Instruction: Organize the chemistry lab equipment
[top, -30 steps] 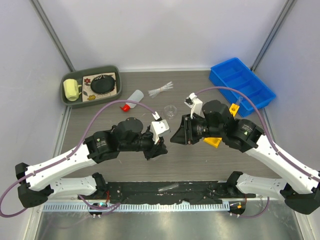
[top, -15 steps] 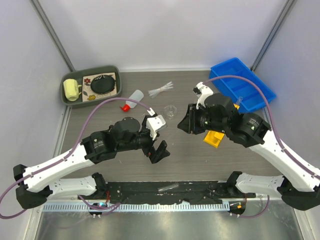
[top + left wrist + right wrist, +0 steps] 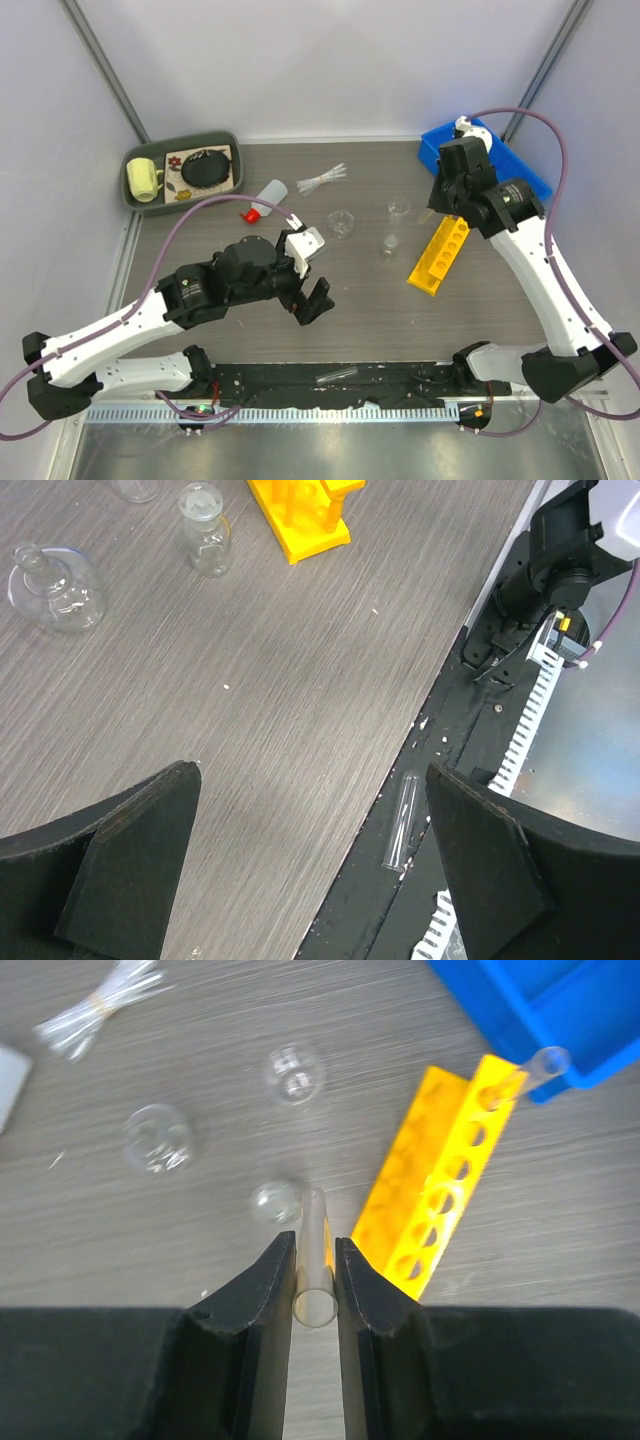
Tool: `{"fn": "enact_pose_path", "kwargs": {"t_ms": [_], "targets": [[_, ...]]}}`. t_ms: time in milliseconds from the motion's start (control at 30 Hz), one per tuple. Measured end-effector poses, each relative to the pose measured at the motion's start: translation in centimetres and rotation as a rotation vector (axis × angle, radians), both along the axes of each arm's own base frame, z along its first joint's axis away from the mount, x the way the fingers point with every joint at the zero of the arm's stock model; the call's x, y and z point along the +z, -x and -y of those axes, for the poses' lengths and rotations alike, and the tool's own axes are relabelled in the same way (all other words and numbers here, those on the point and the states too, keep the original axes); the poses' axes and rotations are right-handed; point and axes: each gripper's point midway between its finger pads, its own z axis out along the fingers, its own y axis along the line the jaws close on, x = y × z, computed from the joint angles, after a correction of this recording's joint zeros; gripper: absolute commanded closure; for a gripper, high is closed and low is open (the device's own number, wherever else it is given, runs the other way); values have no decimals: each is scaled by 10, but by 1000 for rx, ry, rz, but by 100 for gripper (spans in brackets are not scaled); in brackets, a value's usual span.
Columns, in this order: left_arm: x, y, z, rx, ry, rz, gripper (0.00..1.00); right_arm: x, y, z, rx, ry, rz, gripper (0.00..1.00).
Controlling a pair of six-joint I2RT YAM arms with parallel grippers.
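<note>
Grey wood-grain table (image 3: 380, 312), right claw (image 3: 315, 1248) pinching clear tube (image 3: 316, 1215) near yellow rack (image 3: 440, 1175), left claw (image 3: 310, 832) spread wide

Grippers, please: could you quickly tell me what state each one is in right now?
Left gripper: open, holding nothing.
Right gripper: closed on a clear glass tube.

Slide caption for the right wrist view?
Right gripper pinches a clear tube, yellow rack alongside in frame.
</note>
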Motion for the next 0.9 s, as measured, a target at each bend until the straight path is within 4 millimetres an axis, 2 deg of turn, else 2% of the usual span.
{"fn": "enact_pose_path", "kwargs": {"t_ms": [133,400,633,900], "targets": [[7,3,-4,5,24,-2,0,-13,-18,36,-107,50,-41,90],[12,5,-7,7,41,2,0,-46,-50,88,-251,90,-130,92],[12,7,-7,-3,45,-6,0,-54,-56,115,-318,88,-139,93],[13,10,-5,-18,51,-15,0,-73,-56,130,-344,96,-177,94]]}}
